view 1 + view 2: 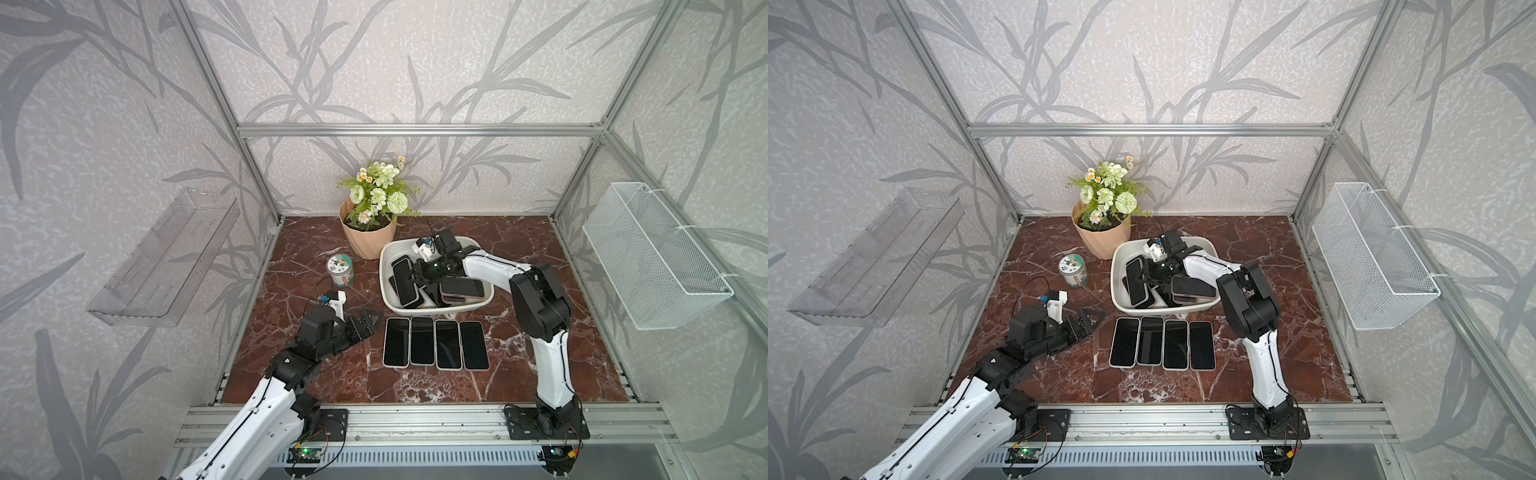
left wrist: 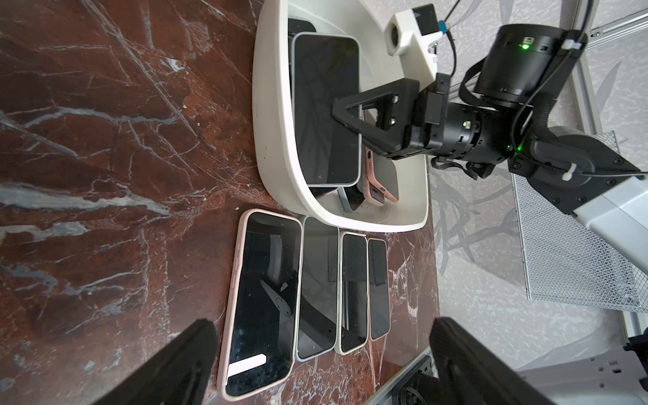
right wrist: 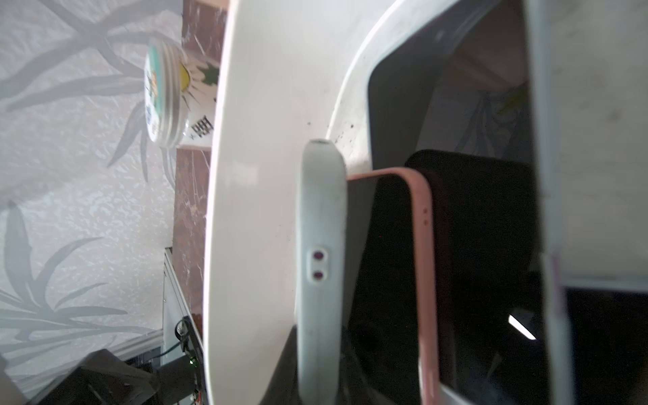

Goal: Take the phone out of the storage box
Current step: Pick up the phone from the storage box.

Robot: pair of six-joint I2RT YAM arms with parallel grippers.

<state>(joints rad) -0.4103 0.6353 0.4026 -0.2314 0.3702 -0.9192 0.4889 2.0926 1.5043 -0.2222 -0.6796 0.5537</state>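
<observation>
In the shallow white plastic storage box (image 1: 457, 311), the right fingers (image 2: 406, 101) pinch a pale-grey-cased phone (image 3: 319, 245) by its edge (left fingers (image 2: 175, 368) gape idle); best lifted straight up, clear of the rim.

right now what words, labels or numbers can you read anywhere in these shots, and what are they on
No text can be read anywhere.
jar: dark print on its side, too blurred to read in the right wrist view.
lid: picture label, too small to read in both top views.
phones: dark screens, no text.
box: plain white, no marking seen.
</observation>
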